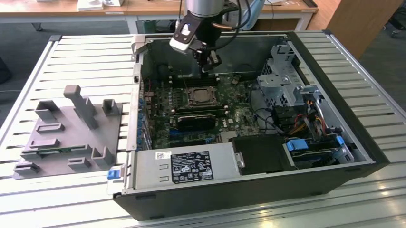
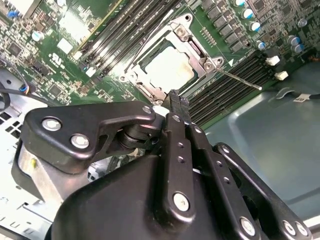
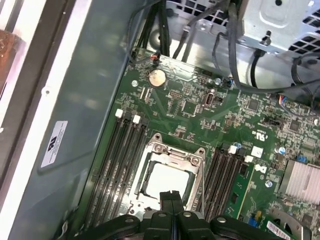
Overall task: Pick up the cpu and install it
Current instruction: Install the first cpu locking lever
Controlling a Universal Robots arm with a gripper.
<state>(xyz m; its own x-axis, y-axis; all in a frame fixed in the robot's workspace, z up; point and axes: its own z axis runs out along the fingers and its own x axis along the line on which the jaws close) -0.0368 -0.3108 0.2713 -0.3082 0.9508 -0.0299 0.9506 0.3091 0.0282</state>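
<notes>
Pincer (image 3: pixel 171 200): fingers pressed together, holding nothing, poised just above the socket (image 3: pixel 167 172). Cpu (image 3: pixel 167 181): silver-topped, seated inside the socket's metal frame on the green motherboard (image 3: pixel 200 105); no marking legible. White labels on the case wall (image 3: pixel 53 143) and power supply (image 1: pixel 190 167): print unreadable.

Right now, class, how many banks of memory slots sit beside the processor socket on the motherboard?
2. One bank lies between the socket and the case wall; the other bank on the socket's opposite side. The gripper hides their near ends.
</notes>
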